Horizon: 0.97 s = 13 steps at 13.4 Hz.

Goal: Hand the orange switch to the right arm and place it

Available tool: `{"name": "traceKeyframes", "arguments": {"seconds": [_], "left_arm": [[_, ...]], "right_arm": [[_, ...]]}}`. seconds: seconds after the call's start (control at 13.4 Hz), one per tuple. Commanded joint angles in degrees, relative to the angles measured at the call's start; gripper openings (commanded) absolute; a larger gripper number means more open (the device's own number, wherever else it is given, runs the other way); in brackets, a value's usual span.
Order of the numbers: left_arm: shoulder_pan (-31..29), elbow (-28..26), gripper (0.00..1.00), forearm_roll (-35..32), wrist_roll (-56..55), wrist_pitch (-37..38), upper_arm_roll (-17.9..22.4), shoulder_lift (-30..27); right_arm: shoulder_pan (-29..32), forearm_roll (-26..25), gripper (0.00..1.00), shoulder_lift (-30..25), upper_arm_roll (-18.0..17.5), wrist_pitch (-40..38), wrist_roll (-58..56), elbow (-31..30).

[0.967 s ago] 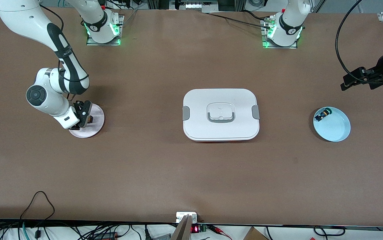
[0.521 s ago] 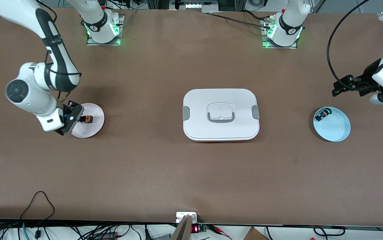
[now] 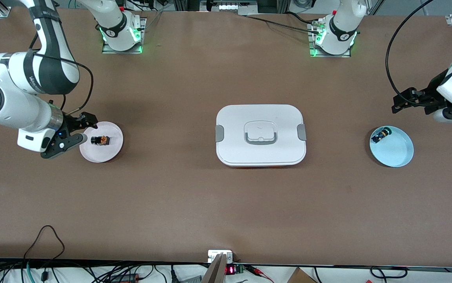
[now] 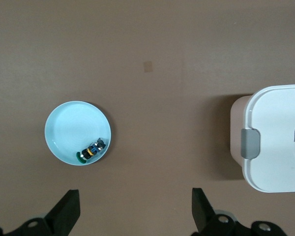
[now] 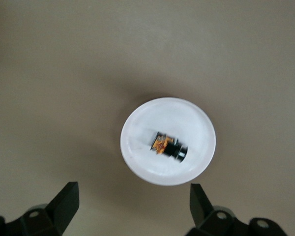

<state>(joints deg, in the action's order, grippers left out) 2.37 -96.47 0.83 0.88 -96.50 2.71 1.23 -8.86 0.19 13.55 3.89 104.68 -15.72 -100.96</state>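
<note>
The orange switch lies on its side on a small white plate toward the right arm's end of the table. It also shows in the right wrist view, in the middle of the plate. My right gripper is open and empty, raised well above the plate at the right arm's end of the table; its jaws stand wide apart. My left gripper is open and empty, in the air near a light blue plate; its jaws stand wide apart.
A green-capped black-and-blue switch lies at the rim of the light blue plate; it shows in the left wrist view too. A white lidded container with grey clips sits mid-table, partly visible in the left wrist view.
My right gripper has drawn back off the white plate toward the right arm's end, leaving the orange switch lying on it. My left arm has shifted slightly, then held.
</note>
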Motion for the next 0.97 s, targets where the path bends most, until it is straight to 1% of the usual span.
{"name": "traceKeyframes", "arguments": {"seconds": [0.0,0.15,0.22,0.37,0.45,0.52,0.67,0.89], "left_arm": [[0.09,-0.65,1.00,-1.80,1.31,1.12,-0.08,-0.79],[0.18,-0.38,1.00,-1.89,1.23,2.45,-0.25,-0.88],[0.26,-0.29,1.00,-1.89,1.14,2.72,-0.43,-0.88],[0.35,-0.29,1.00,-2.76,1.14,3.33,-0.69,-0.88],[0.35,-0.12,1.00,-3.11,1.14,3.33,-0.69,-0.79],[0.35,0.32,1.00,-3.12,1.14,3.33,-0.69,-0.79],[0.35,0.32,1.00,-3.12,1.14,3.33,-0.60,-0.70],[0.35,0.41,1.00,-3.12,1.14,3.33,-0.69,-0.70]], "right_arm": [[-0.90,0.78,1.00,-1.76,0.15,-8.32,9.55,5.22],[-0.99,0.43,1.00,-2.03,0.15,-15.27,10.10,11.63],[-1.07,-0.27,1.00,-2.12,0.24,-16.78,10.01,14.36],[-0.29,-0.28,1.00,-3.43,0.94,-15.57,10.70,17.80],[0.07,0.25,1.00,-4.40,2.07,-16.17,10.97,18.07],[0.16,1.12,1.00,-5.36,2.69,-17.13,13.58,18.08],[0.68,0.69,1.00,-5.72,2.96,-20.91,17.99,18.08],[1.48,0.34,1.00,-6.95,3.23,-20.14,18.27,16.85]]}}
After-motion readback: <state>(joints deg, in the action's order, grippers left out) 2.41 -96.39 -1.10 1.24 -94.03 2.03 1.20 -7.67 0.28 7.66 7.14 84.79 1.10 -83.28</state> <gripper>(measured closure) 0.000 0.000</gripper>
